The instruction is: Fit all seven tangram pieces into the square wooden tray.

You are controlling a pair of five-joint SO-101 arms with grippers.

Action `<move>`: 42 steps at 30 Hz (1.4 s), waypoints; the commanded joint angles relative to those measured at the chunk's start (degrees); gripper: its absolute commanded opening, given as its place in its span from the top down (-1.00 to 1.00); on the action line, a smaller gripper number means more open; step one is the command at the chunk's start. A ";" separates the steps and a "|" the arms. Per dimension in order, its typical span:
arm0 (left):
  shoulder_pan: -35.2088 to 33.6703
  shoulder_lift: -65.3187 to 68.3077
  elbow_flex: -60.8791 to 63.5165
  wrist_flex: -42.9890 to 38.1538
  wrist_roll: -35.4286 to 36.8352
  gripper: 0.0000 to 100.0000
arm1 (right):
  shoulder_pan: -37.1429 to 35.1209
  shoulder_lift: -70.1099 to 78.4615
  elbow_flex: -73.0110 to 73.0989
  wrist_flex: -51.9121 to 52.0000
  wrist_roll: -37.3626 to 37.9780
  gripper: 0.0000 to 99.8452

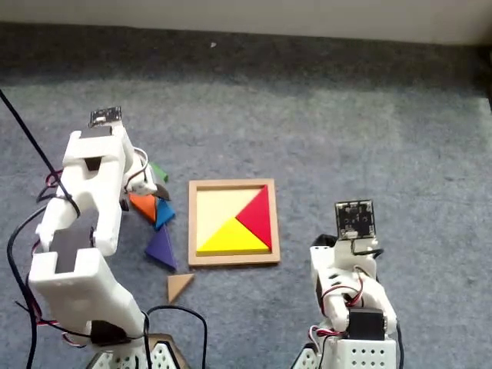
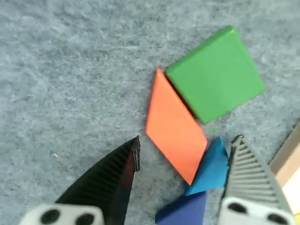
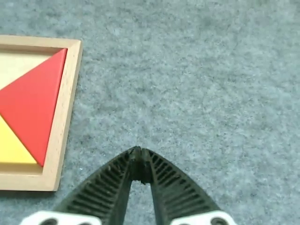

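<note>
High view / tray: The tray (image 1: pixel 274 223) sits mid-table between the two arms. The red triangle (image 1: pixel 257 215) fills its right side and the yellow triangle (image 1: pixel 231 240) the side nearest the arm bases. The rest of its floor is bare wood.
High view / loose pieces: You have four just beside the tray on the left arm's side: green square (image 1: pixel 159 171), orange parallelogram (image 1: pixel 142 204), light blue triangle (image 1: pixel 163 212), dark blue triangle (image 1: pixel 161 247). The tan triangle (image 1: pixel 179 286) lies a little apart, nearer the bases. My read is that they're bunched there so the left arm can feed them in.
High view / arms: The left arm (image 1: pixel 84 200) hangs over the cluster and covers part of it. The right arm (image 1: pixel 354 300) is folded back by its base, probably parked out of the way.
Left wrist view / left gripper (image 2: pixel 186 139): The jaws are spread wide with nothing in them. They straddle the orange parallelogram's end and the light blue triangle (image 2: pixel 211 166), so I'd guess a pick there. You can't tell its height over them.
Left wrist view / extra: You get the contacts the arm blocks from above. The green square (image 2: pixel 213 79) lies edge to edge with the orange piece, and the light blue triangle touches its tip.
Right wrist view / right gripper (image 3: pixel 139 152): The jaws are closed tip to tip and hold nothing. It sits over grey cloth (image 3: pixel 211 70) just off a tray corner.
Right wrist view / extra: You see the red triangle (image 3: pixel 28 108) seated flush against the rim.
</note>
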 commanded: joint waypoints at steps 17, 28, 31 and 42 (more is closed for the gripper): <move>1.19 3.74 -8.92 -0.35 -1.58 0.91 | 0.66 -0.75 7.52 -1.27 -0.26 0.97; 9.19 -6.73 -8.57 4.84 -15.82 0.92 | 0.66 -0.75 7.52 -1.27 -0.26 0.97; 13.14 -8.13 -8.57 5.80 -19.16 0.92 | 0.66 -0.75 7.52 -1.27 -0.26 0.97; 26.15 -8.04 -8.57 5.54 -19.69 0.92 | 0.66 -0.75 7.52 -1.27 -0.26 0.97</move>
